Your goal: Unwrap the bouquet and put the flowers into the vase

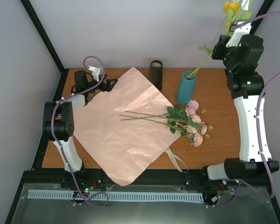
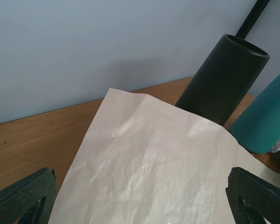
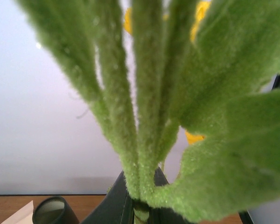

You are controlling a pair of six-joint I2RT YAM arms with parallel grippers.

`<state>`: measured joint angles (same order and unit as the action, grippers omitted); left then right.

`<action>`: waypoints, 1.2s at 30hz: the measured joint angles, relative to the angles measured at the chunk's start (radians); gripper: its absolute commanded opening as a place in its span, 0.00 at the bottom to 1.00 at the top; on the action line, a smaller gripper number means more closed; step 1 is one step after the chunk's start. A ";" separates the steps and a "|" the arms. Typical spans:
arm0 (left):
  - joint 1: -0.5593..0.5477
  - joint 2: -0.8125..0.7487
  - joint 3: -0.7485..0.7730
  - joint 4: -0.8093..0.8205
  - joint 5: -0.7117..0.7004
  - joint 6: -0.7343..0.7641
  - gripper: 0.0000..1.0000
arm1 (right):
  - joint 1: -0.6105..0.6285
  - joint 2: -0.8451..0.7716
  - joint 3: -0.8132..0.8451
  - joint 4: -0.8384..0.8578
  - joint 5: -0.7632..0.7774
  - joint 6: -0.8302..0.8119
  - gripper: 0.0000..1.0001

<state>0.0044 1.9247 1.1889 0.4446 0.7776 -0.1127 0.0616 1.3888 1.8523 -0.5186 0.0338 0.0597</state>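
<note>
right gripper (image 3: 140, 212) is clamped on the yellow flower (image 1: 231, 7), held high, above and to the right of the teal vase (image 1: 185, 88). the stem runs diagonally down from the gripper and its lower end is at the vase mouth. it looks inside, can't tell how deep. right wrist view is mostly fuzzy green stems and a leaf rising from between the fingers, with yellow blossoms blurred behind.

left gripper (image 2: 141, 186) is wide open and holds nothing. it sits low over the far left edge of the pink paper (image 1: 126, 130), well left of the vase. a dark cylinder (image 1: 155, 73) stands just left of the vase, between it and that gripper, at the paper's far corner. can't tell if it's touching the paper or just behind it.

the paper lies unfolded and flat on the counter (image 1: 219, 98), left of the vase and nearer to the arm bases.

pink flowers (image 1: 193, 122) lie just in front of the vase. the rose heads are close to its near side and the green stems point left onto the paper. both grippers are well apart from them.

beige ribbon (image 1: 177, 161) lies loose on the counter, further toward the arm bases from the vase, at the paper's near right edge.
</note>
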 measured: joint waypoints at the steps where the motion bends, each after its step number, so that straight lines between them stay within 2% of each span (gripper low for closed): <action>1: 0.000 -0.006 -0.003 0.000 0.001 0.000 0.99 | 0.000 0.003 -0.002 0.003 0.000 -0.001 0.03; 3: 0.000 -0.027 -0.014 -0.002 0.001 -0.001 0.99 | 0.000 0.010 -0.013 0.014 0.000 -0.004 0.03; 5: 0.000 -0.050 -0.026 -0.001 0.001 -0.005 0.99 | 0.000 0.019 -0.024 0.023 0.000 -0.005 0.08; 6: 0.000 -0.061 -0.031 0.002 0.002 -0.009 1.00 | 0.000 0.023 -0.028 0.025 -0.001 -0.005 0.17; 7: 0.000 -0.068 -0.034 0.003 0.005 -0.012 0.99 | 0.000 0.029 -0.032 0.027 -0.003 -0.004 0.30; 8: 0.000 -0.076 -0.037 0.003 0.006 -0.017 0.99 | 0.000 0.035 -0.035 0.030 -0.005 0.002 0.48; 9: 0.000 -0.083 -0.038 0.003 0.009 -0.022 0.99 | 0.000 0.042 -0.039 0.032 -0.008 0.004 0.58; 10: 0.000 -0.090 -0.039 0.003 0.011 -0.028 0.99 | 0.000 0.048 -0.042 0.034 -0.014 0.008 0.65; 12: 0.000 -0.103 -0.040 0.003 0.013 -0.037 0.99 | 0.000 0.059 -0.043 0.029 -0.021 0.023 0.72; 17: 0.000 -0.143 -0.047 -0.016 0.007 -0.045 0.99 | 0.001 0.067 -0.043 -0.032 -0.016 0.082 0.80; 25: -0.047 -0.261 -0.112 -0.095 -0.038 0.019 1.00 | 0.001 0.047 -0.055 -0.142 -0.006 0.180 0.85; 31: -0.129 -0.341 -0.172 -0.139 -0.035 0.110 0.99 | 0.003 -0.079 -0.150 -0.179 -0.035 0.227 0.86; 36: -0.134 -0.322 -0.203 -0.198 -0.102 0.201 0.99 | 0.006 -0.217 -0.260 -0.200 -0.061 0.254 0.85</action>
<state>-0.1295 1.6032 0.9863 0.2466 0.6754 0.0883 0.0673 1.1721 1.5925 -0.7189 -0.0277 0.3138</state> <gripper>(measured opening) 0.995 0.855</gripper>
